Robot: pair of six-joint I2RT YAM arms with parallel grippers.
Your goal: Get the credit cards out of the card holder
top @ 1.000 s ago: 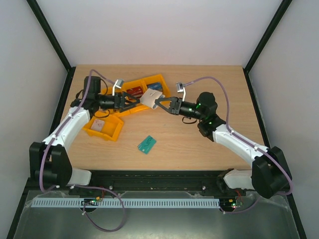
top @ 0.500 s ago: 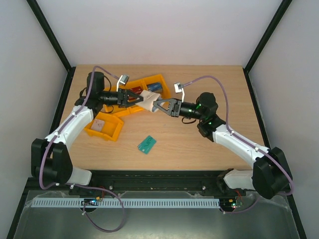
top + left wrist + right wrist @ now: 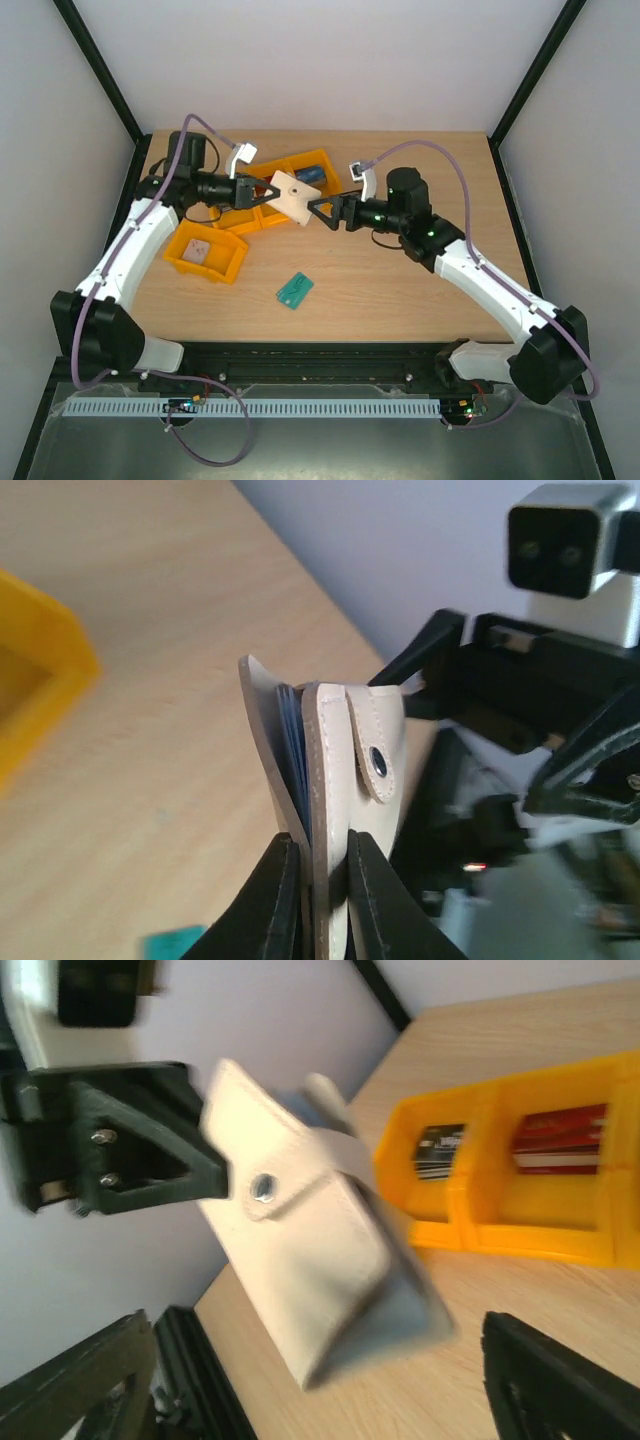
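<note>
Card holder (image 3: 292,196) held above tabletop (image 3: 380,290), clamped edge-on by outstretched left pincer (image 3: 268,194). Right pincer (image 3: 322,212), reaching in opposite, spread wide, gripping nothing.

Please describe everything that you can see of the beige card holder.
The small squarish beige fold-over card holder looks like smooth stitched leather. Its tab is snapped over one edge, yet the faces gape slightly, showing blue-grey leaves inside. It hangs above the wooden table, clamped between the left arm's black fingers. The right arm's fingers stand open beside it, not gripping.
</note>
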